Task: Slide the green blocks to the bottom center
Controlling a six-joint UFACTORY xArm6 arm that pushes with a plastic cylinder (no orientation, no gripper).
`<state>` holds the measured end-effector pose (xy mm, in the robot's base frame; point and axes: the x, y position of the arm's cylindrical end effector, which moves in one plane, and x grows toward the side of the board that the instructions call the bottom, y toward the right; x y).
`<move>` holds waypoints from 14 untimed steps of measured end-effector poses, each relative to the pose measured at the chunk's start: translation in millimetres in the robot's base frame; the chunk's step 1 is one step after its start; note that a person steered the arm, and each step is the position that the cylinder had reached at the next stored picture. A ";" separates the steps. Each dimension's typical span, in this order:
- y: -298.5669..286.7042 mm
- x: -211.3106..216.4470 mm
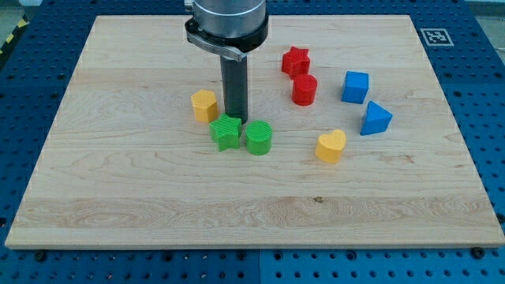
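A green star block [226, 132] and a green cylinder block [259, 137] sit side by side near the board's middle, slightly left of centre. My tip [237, 120] stands just above and between them in the view, close to the star's upper right edge. Whether it touches either block I cannot tell.
A yellow hexagonal block [204, 105] lies left of the rod. A red star [295, 61] and red cylinder [304, 90] lie to the upper right. A blue cube [355, 87], blue triangle [375, 118] and yellow heart [331, 146] lie to the right. The wooden board [118, 213] rests on a blue table.
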<state>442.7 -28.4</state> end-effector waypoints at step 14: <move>-8.0 49.6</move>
<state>492.3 -36.5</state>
